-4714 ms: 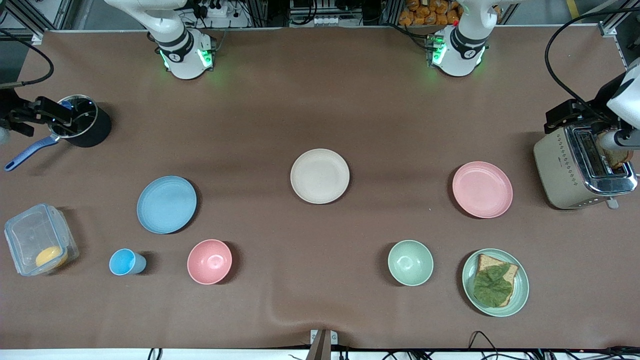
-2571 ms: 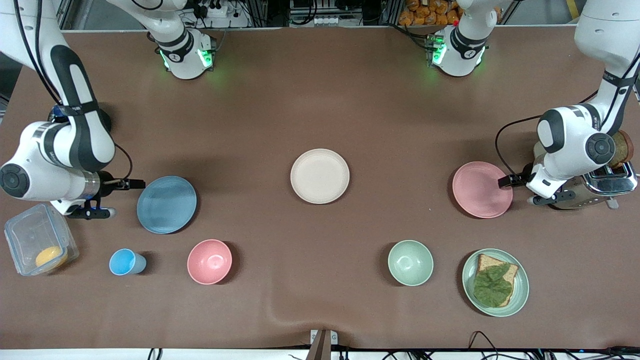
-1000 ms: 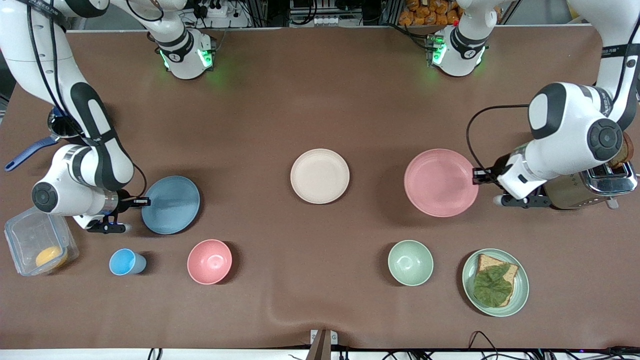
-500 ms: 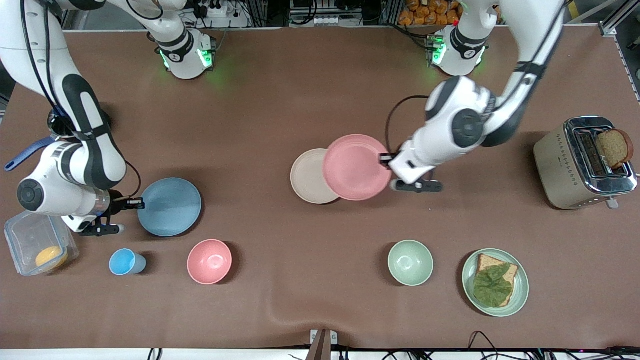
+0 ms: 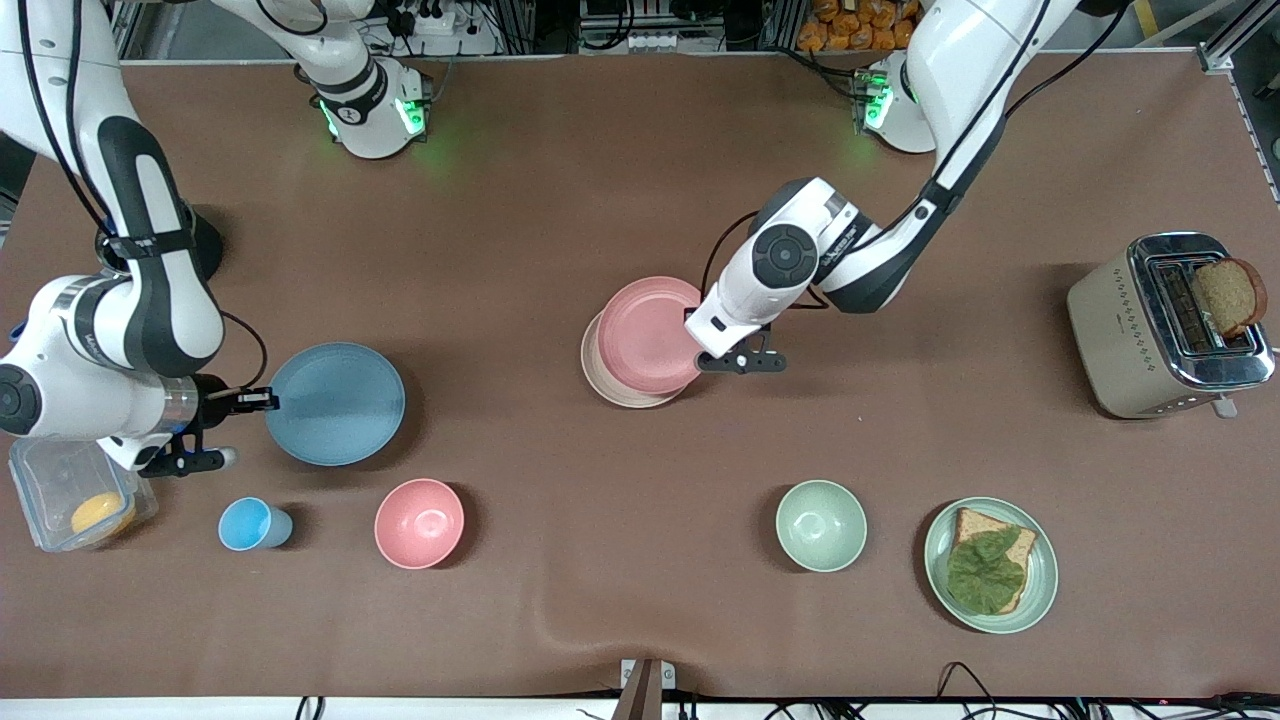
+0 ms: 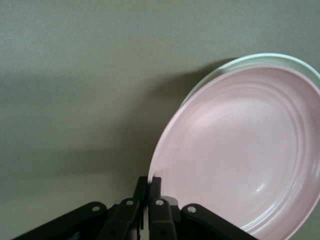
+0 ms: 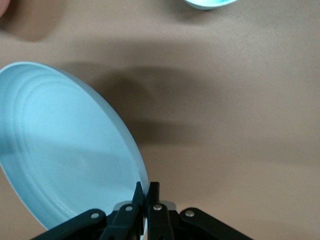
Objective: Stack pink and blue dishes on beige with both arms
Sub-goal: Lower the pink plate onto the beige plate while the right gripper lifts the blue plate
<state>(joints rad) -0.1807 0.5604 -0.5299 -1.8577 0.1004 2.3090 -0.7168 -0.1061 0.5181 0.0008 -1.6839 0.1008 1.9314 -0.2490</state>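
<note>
The pale pink plate (image 5: 648,335) hangs over the beige plate (image 5: 612,388), covering most of it. Only a crescent of the beige plate shows, on the side nearer the front camera. My left gripper (image 5: 700,326) is shut on the pink plate's rim at the edge toward the left arm's end. In the left wrist view the pink plate (image 6: 240,155) is pinched in the left gripper (image 6: 149,182), with the beige plate's rim (image 6: 270,59) showing past it. The right gripper (image 5: 268,400) is shut on the rim of the light blue plate (image 5: 337,403), which is tilted slightly off the table. In the right wrist view the blue plate (image 7: 65,150) sits in the right gripper (image 7: 145,189).
A small blue cup (image 5: 250,524) and a pink bowl (image 5: 419,523) stand nearer the front camera than the blue plate. A clear container (image 5: 60,490) is by the right arm. A green bowl (image 5: 821,525), a green plate (image 5: 940,590) with a sandwich and a toaster (image 5: 1165,325) are toward the left arm's end.
The left arm gripped the pink plate near the toaster and carried it over the beige plate. The right gripper closed on the blue plate's rim and raised it slightly.
</note>
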